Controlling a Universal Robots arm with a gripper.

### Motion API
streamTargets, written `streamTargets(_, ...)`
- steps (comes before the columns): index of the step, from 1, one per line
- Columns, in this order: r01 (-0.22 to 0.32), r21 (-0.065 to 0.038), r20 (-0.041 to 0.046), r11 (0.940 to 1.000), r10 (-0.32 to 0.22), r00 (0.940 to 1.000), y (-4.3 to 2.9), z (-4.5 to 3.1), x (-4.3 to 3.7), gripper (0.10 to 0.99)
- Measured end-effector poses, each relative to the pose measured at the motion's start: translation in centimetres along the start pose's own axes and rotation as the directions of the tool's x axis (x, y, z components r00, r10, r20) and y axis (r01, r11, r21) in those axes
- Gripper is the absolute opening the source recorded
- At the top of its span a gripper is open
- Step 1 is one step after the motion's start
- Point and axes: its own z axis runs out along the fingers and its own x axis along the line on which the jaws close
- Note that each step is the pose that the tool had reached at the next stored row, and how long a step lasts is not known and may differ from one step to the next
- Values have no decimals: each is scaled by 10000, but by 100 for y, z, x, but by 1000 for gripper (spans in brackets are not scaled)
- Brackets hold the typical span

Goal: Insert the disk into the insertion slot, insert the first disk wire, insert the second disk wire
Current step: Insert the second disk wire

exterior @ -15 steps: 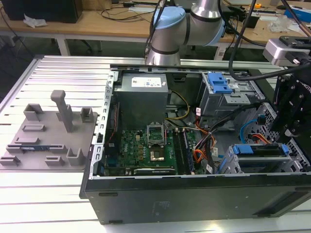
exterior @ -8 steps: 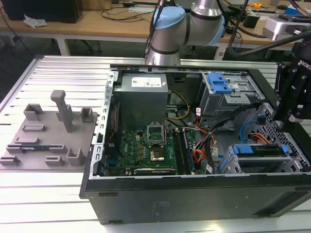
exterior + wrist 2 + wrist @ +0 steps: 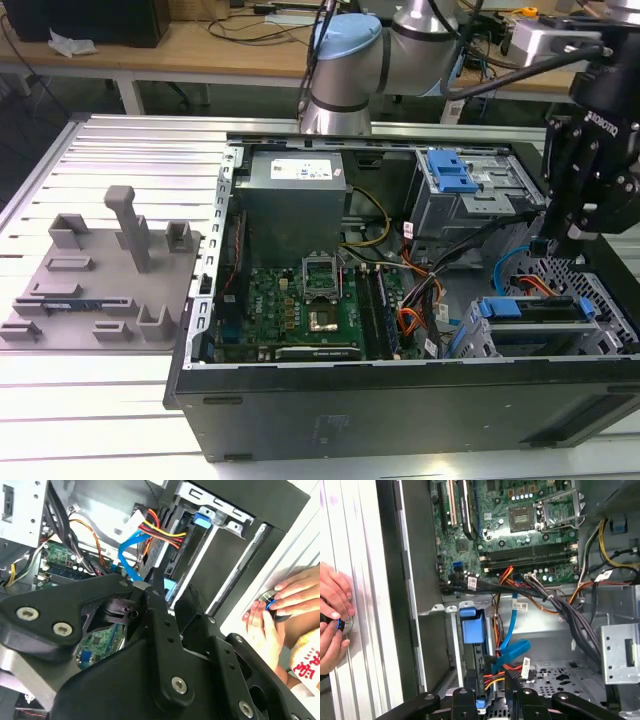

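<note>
Disk (image 3: 530, 308) sits in the insertion slot (image 3: 608, 318) at the case's near corner, blue frame showing. That step looks done.

First disk wire (image 3: 507, 268) and second disk wire (image 3: 540, 286) arc just above it. Their plug ends are hidden, so seating is unclear.

End effector (image 3: 572, 238) hovers close over them. It is part open; cannot tell whether it holds anything.

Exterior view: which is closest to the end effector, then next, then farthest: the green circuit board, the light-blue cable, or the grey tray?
From the end effector:
1. Light-blue cable, just beside it inside the case.
2. Green circuit board, middle of the case.
3. Grey tray, outside the case, at the exterior view's left.
</note>
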Motion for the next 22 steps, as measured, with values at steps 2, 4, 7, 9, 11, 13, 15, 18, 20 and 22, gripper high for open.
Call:
streamTargets(2,2,5,-43,10000,-2,10000,7,-8,-40,361)
streamTargets(4,2,11,-100,10000,-2,9999,18,-24,-135,361)
streamTargets(7,3,13,-113,10000,-2,9999,20,-27,-148,361)
streamTargets(9,12,-33,-123,10000,-12,9999,15,-26,-150,361)
streamTargets(11,70,-365,-212,9993,-78,9997,3,-24,-151,361)
streamTargets(13,109,-580,-395,9983,-132,9991,1,-26,-151,361)
streamTargets(15,106,-590,-541,9982,-138,9984,2,-19,-152,361)
streamTargets(18,135,-569,-683,9983,-174,9975,2,-2,-156,361)
streamTargets(20,177,-557,-729,9983,-217,9971,2,10,-161,361)
streamTargets(22,210,-536,-819,9983,-254,9963,6,16,-168,361)
